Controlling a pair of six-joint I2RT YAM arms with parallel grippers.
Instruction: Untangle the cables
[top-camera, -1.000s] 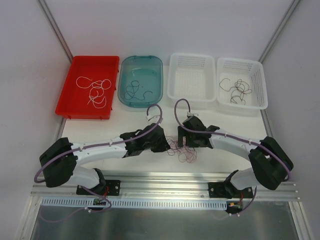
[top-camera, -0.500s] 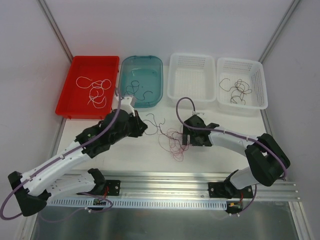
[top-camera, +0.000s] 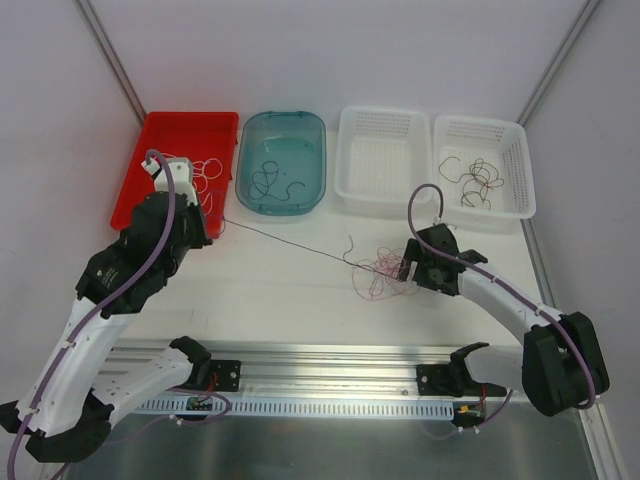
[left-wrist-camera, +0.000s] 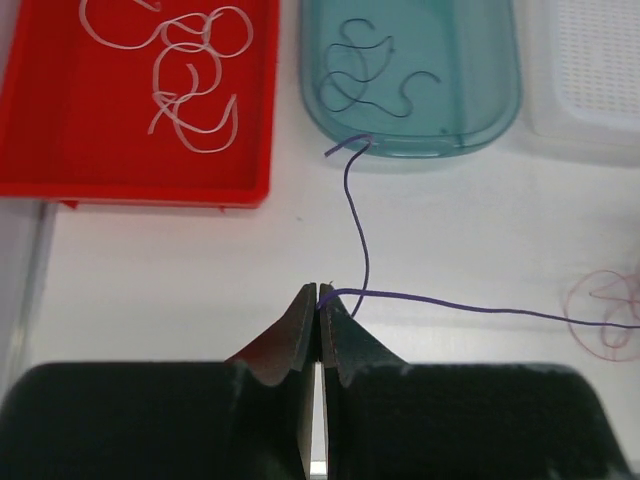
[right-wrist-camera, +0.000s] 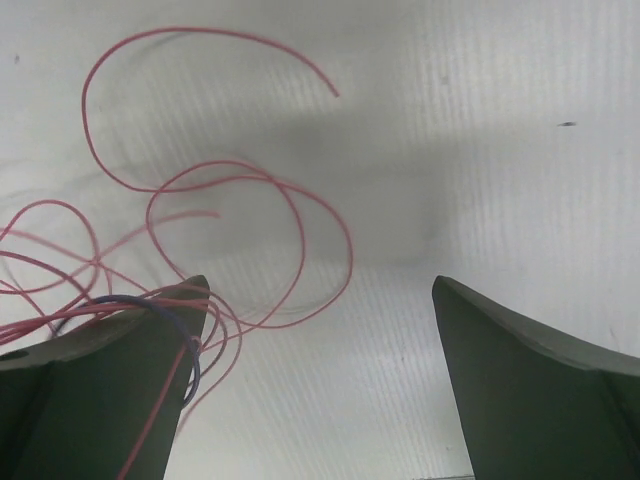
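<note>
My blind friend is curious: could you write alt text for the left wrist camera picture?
The left gripper pinches a thin purple cable, which stretches right toward a pink tangle. Beyond lie a red tray of white cables and a teal tray of dark cables.

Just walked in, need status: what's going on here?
The left gripper is shut on one dark strand beside the red tray. The strand runs taut across the table to the pink clump. The right gripper sits open at the clump, one finger among its loops.
</note>
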